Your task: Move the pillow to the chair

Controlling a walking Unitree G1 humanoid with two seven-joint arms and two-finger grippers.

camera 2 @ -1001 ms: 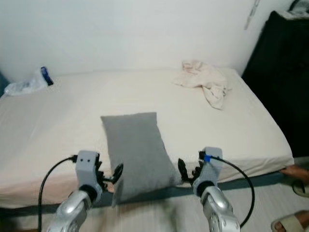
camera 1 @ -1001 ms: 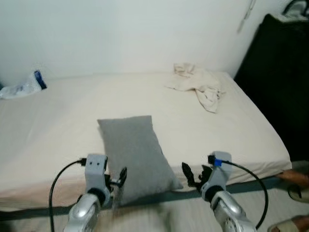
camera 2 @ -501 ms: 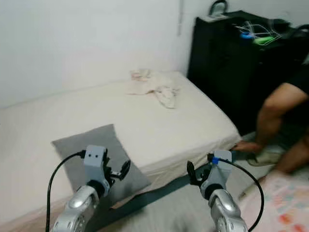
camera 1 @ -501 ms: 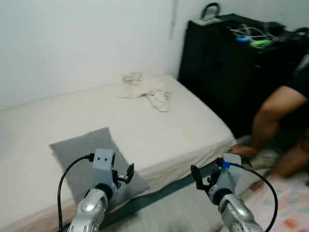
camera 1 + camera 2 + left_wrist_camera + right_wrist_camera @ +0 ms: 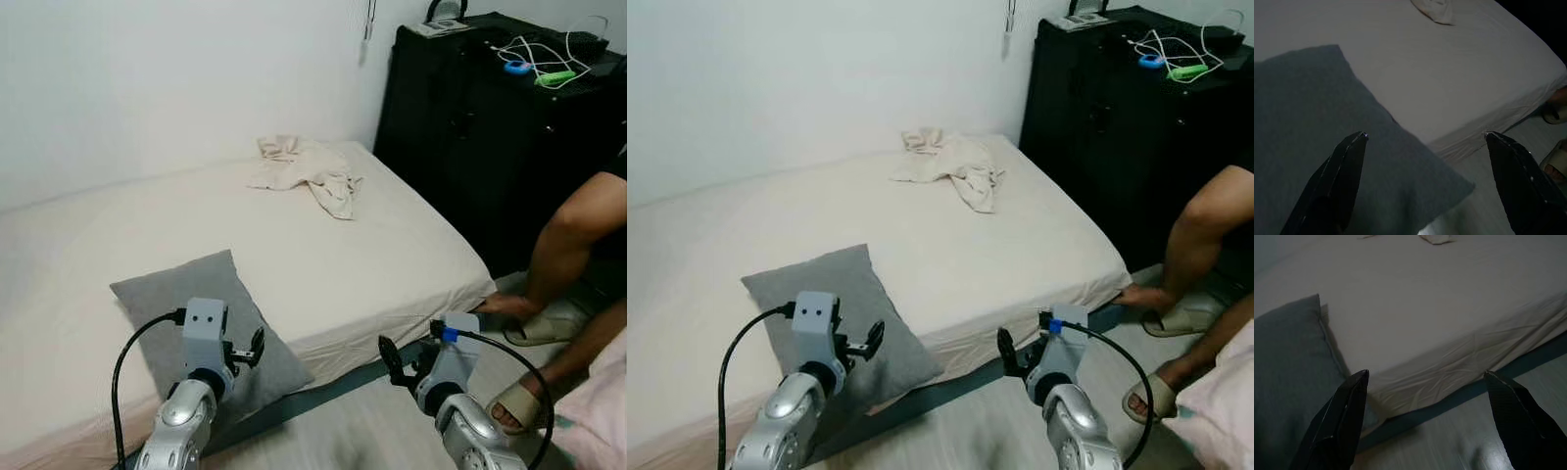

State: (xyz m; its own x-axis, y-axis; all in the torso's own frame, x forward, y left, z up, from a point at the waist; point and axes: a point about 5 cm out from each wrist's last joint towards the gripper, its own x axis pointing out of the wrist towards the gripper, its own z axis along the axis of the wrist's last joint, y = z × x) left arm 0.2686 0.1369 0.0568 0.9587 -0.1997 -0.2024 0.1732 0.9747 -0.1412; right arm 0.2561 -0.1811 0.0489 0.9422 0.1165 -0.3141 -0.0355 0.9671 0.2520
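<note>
Bed [image 5: 372, 255] with cream sheet: grey pillow [image 5: 201, 318] at 8 o'clock, untouched. Left gripper [image 5: 247, 351] over pillow, right gripper [image 5: 400, 364] at bed edge, both fingers spread.

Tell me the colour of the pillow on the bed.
Plain grey; the pillow shows best in the left eye view.

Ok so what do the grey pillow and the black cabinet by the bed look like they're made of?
The pillow looks like matte woven fabric over soft filling: no shine, and it sags over the mattress edge. The black cabinet seems hard, perhaps painted wood or laminate, with flat faces and straight edges; the dark finish leaves it open.
</note>
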